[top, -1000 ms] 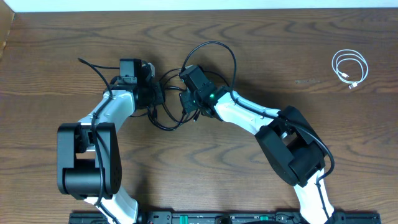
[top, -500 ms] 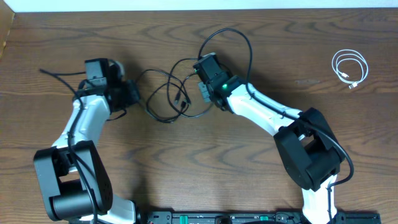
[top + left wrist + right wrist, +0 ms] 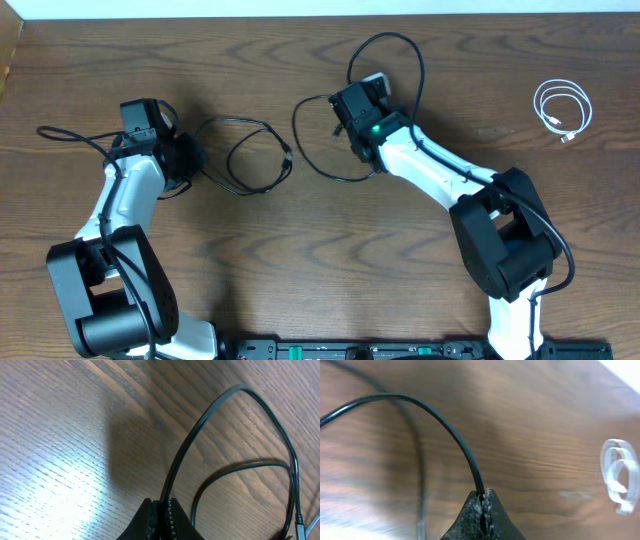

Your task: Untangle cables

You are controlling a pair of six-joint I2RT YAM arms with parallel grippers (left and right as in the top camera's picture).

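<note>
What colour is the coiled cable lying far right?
White; the cable shows best from overhead.

Bench (image 3: 330,290): brown wood, strong grain, mostly matt w/ soft sheen where light hits. Left black cable (image 3: 190,440) & right black cable (image 3: 395,396): smooth sheath, plastic or rubber, slight gloss. White cable (image 3: 562,108): smooth, plastic look. Left hand (image 3: 161,506): black, finely ribbed pads. Right hand (image 3: 484,497): black, rough-looking, blurred. Arm shells (image 3: 125,195): glossy white plastic, joints matt black.
</note>
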